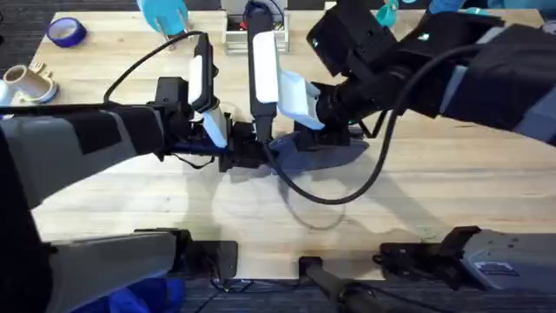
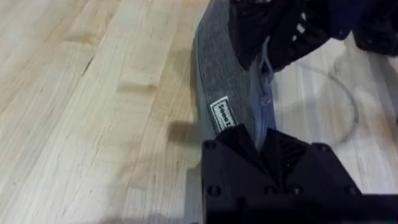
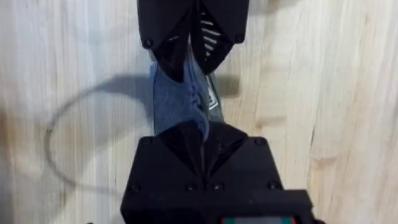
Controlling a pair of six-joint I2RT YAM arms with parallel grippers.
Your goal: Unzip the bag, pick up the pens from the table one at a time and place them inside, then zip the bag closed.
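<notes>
Nearest to us in the overhead view, along the front edge of the table (image 1: 261, 217), sit the two arm bases. Just beyond them lies a stretch of bare plank with a faint ring mark (image 1: 321, 213) on the wood.

Farther in, at the middle of the table, we find the bag (image 1: 326, 155), a grey-blue pouch held up on its edge, with both arms meeting over it. Our left gripper (image 1: 239, 156) comes in from the left and has its black fingers pinched tight on the bag's left end; in the left wrist view the fabric runs straight in between those fingers (image 2: 239, 146), beside a small white label (image 2: 225, 115) sewn on the bag. Our right gripper (image 1: 274, 143) reaches across from the right and is likewise closed on the bag along its zipper edge; in the right wrist view the fingers meet on the blue fabric (image 3: 180, 102), facing the other arm's gripper.

Beyond the bag, near the far left corner, we see a roll of blue tape (image 1: 66, 32) and a pale plastic fitting (image 1: 30, 84).
</notes>
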